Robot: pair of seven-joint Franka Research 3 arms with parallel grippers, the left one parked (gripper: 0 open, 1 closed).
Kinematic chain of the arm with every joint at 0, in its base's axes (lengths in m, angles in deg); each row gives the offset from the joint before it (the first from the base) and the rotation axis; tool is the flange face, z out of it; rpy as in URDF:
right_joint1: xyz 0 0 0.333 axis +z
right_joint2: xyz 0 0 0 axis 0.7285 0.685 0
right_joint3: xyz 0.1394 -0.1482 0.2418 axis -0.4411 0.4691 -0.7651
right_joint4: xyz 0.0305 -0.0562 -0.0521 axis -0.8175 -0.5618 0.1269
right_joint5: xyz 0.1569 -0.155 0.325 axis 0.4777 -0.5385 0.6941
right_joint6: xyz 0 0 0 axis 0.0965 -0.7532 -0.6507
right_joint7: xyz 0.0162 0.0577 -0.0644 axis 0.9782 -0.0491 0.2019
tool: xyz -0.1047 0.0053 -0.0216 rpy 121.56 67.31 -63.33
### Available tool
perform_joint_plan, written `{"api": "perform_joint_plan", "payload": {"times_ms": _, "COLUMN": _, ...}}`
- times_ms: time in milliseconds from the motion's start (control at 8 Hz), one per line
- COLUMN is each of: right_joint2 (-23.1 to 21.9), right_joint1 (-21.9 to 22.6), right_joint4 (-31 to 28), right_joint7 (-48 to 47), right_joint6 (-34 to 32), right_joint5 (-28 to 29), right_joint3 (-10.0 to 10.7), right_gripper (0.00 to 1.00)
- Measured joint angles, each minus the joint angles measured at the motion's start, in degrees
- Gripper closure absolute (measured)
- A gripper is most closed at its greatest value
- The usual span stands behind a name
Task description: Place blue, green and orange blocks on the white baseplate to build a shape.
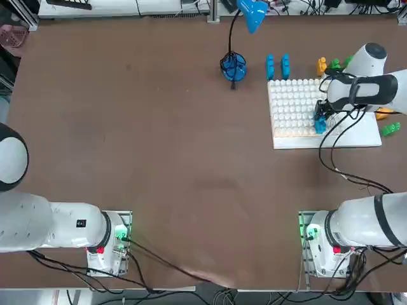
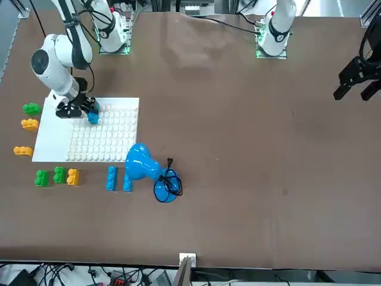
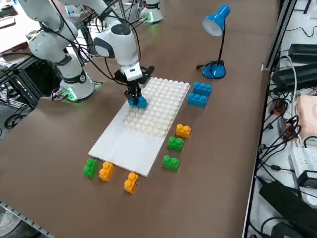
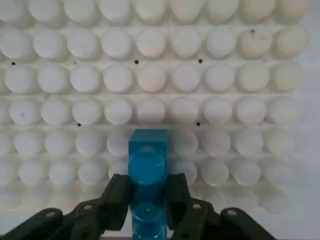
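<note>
1. Reaching out over the table, the right arm is folded sharply at the elbow, its white wrist bent so the right gripper (image 3: 134,97) points straight down onto the baseplate (image 3: 129,141); it stands over the studded part, close to the plate's edge nearest the arm and near where the studs give way to the smooth strip.
2. Its jaws are closed tight on a blue brick (image 4: 147,167); in the wrist view the two dark fingers (image 4: 116,200) press the brick's long sides, one round stud showing clear ahead of them; the brick sits low on the white studs, though I cannot tell whether it is pressed home or just touching.
3. Counting blue: three in all; the held one, plus two (image 1: 278,65) lying side by side on the table just off the plate's far edge, near the lamp (image 1: 234,65).
4. Counting green: three; two (image 3: 173,152) on the table beside the plate's outer long side, one (image 3: 90,167) off the end by the smooth strip.
5. Counting orange: three; one (image 3: 183,131) next to the two greens along the long side, two (image 3: 118,176) beside the lone green off the smooth end.
6. No loose brick touches the plate; the only one on it is the blue one in the gripper; the lamp's round base stands apart from the plate, its shade tipped out over the table.
</note>
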Motion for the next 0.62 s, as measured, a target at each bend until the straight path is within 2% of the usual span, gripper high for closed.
{"api": "perform_joint_plan", "payload": {"times_ms": 375, "right_joint2": 0.26, "right_joint1": 0.00, "right_joint4": -0.46, "right_joint7": -0.08, "right_joint6": 1.13, "right_joint5": 0.00, "right_joint3": 0.02, "right_gripper": 0.63}}
{"api": "perform_joint_plan", "payload": {"times_ms": 625, "right_joint2": 2.03, "right_joint1": 0.02, "right_joint4": -0.82, "right_joint7": -0.15, "right_joint6": 4.14, "right_joint5": 0.03, "right_joint3": 0.01, "right_gripper": 0.63}}
